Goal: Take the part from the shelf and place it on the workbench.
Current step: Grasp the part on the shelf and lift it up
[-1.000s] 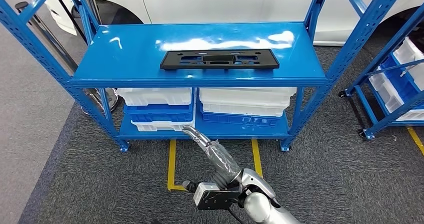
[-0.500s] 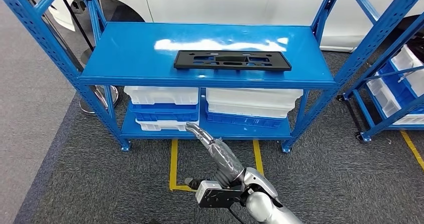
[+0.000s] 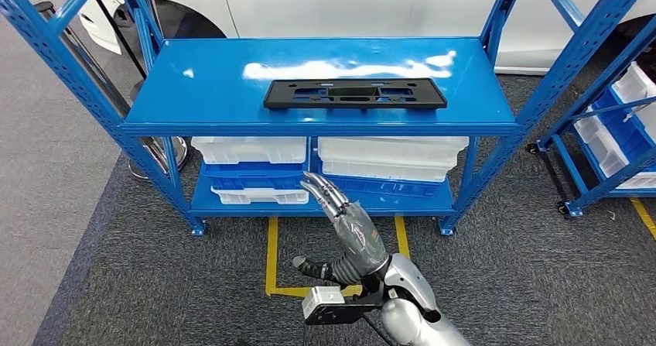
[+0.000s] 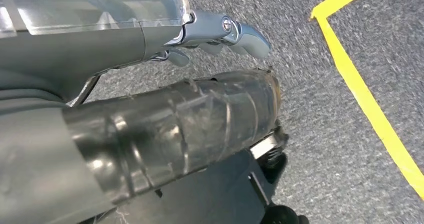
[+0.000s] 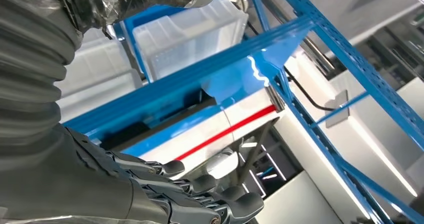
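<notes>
I see the black part (image 3: 355, 94) lying flat on the blue shelf's (image 3: 209, 90) top deck, near its front edge and right of centre, with bare blue deck all round it. No brand or writing reads on the part or on the white bins (image 3: 391, 156) stacked on the lower level. My right hand (image 3: 344, 216) is raised in front of the lower level, below the deck's front lip, fingers extended and apart, holding nothing. My left hand (image 4: 220, 31) hangs over grey carpet by a yellow floor line (image 4: 370, 103); it seems empty, but I cannot tell its state. A white car (image 3: 348, 5) stands behind the shelf.
</notes>
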Controlling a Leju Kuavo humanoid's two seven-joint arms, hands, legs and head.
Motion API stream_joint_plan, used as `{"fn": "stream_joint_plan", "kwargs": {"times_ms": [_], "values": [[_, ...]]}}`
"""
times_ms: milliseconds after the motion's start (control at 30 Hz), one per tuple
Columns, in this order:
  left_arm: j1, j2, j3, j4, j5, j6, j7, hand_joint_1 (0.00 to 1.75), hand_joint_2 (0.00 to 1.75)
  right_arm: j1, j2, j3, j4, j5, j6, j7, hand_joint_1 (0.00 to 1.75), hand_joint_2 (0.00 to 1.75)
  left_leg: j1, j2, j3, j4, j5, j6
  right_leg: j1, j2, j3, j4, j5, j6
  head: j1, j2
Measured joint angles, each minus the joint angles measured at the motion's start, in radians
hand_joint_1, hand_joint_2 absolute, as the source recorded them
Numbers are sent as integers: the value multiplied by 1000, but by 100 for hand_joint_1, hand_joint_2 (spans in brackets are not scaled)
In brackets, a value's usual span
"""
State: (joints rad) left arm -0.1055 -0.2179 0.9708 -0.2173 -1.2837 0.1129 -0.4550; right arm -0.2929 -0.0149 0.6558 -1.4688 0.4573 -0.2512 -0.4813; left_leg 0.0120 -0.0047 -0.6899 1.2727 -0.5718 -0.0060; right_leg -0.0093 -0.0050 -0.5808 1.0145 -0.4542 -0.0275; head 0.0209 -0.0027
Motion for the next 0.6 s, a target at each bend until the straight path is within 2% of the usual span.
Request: {"fn": "stream_joint_plan", "kwargs": {"times_ms": [67, 100, 133, 200, 267, 300, 367, 433, 467, 500, 533, 567, 600], "values": [[0, 0, -1, 0, 0, 1, 0, 0, 0, 3, -2, -1, 0, 5, 5, 12, 0, 175, 11, 1, 55, -117, 69, -12, -7, 2, 0, 9, -7, 10, 0, 0], [-1, 0, -2, 0, 0, 1, 0, 0, 0, 3, -4, -3, 0, 5, 8, 16, 0, 175, 12, 1, 85, -180, 91, -15, -8, 3, -1, 16, -12, 17, -1, 0], [-1, 0, -4, 0, 0, 1, 0, 0, 0, 3, -6, -5, 0, 3, 11, 19, 0, 175, 12, 0, 105, -221, 101, -13, -8, 4, -3, 21, -15, 24, -1, 0], [-1, 1, -7, 1, -1, 0, 0, 0, 0, 4, -11, -9, -1, 1, 13, 22, 0, 175, 7, -2, 114, -242, 98, 0, -5, 5, -6, 23, -15, 35, -2, 0], [0, 2, -8, 1, -1, 0, 0, 0, 0, 5, -14, -12, -2, 0, 13, 24, 0, 175, 6, -3, 114, -245, 102, 18, -8, 5, -7, 22, -16, 46, -2, 0], [0, 3, -9, 1, -1, -1, 0, 0, 0, 6, -16, -15, -3, -1, 12, 24, 0, 175, 5, -2, 115, -248, 103, 26, -11, 5, -12, 35, -26, 50, -2, 0], [-1, 3, -12, 1, -2, -1, 0, 0, 0, 9, -19, -22, -5, -4, 12, 26, 0, 175, 4, -1, 118, -251, 104, 39, -12, 5, -54, 121, -73, 55, -2, 0], [0, 3, -15, 1, -3, -2, 0, 0, 0, 18, -21, -28, -6, -7, 11, 29, 0, 175, -1, -1, 120, -251, 101, 46, -10, 5, -126, 258, -124, 55, -2, 0], [0, 3, -15, 1, -4, -2, 0, 0, 0, 23, -22, -30, -6, -8, 10, 29, 0, 175, -4, -1, 122, -251, 99, 48, -9, 5, -151, 299, -129, 53, -2, 0], [1, 3, -16, 1, -5, -2, 0, 0, 0, 28, -24, -32, -6, -9, 10, 30, 0, 175, -7, -2, 125, -251, 97, 50, -8, 5, -160, 307, -116, 49, -2, 0], [2, 3, -16, 1, -5, -2, 0, 0, 0, 32, -24, -34, -7, -9, 9, 30, 0, 175, -9, -3, 129, -251, 94, 51, -5, 5, -147, 270, -82, 42, -2, 0], [2, 3, -17, 1, -6, -2, 0, 0, 0, 34, -25, -36, -7, -10, 7, 30, 0, 175, -11, -4, 135, -251, 90, 51, -1, 5, -118, 202, -41, 34, -2, 0], [2, 2, -18, 1, -6, -1, 0, 0, 0, 36, -25, -38, -8, -10, 6, 30, 0, 175, -14, -4, 139, -251, 86, 50, 5, 5, -86, 135, -12, 25, -2, 0]]}}
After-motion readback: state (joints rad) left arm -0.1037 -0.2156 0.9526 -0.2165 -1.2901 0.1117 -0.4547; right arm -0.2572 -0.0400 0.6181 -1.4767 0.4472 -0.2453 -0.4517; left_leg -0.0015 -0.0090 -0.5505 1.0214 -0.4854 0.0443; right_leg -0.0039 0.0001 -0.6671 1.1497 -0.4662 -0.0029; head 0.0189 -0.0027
